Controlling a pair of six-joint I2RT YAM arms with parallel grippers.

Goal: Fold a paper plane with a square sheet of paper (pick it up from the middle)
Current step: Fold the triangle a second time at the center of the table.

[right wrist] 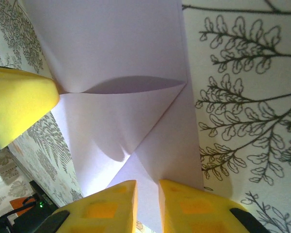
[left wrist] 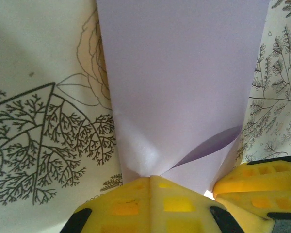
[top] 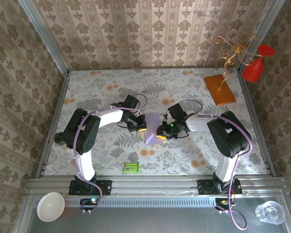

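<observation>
The square sheet of paper (top: 153,127), pale lavender, lies at the middle of the floral table with its layers folded over and one flap bowed up. In the left wrist view the paper (left wrist: 179,87) runs away from my left gripper (left wrist: 150,177), whose yellow fingers are pressed together on its near edge. My left gripper (top: 141,128) sits at the sheet's left side and my right gripper (top: 161,134) at its right side. In the right wrist view, my right gripper (right wrist: 147,187) stands with a narrow gap between its fingers, the paper (right wrist: 116,58) showing through the gap.
An orange-brown board (top: 219,90) lies at the back right beside a red glass (top: 256,68) and a gold wire ornament (top: 233,51). A small green packet (top: 131,167) lies near the front. A white bowl (top: 51,206) and a clear glass (top: 270,212) sit on the front shelf.
</observation>
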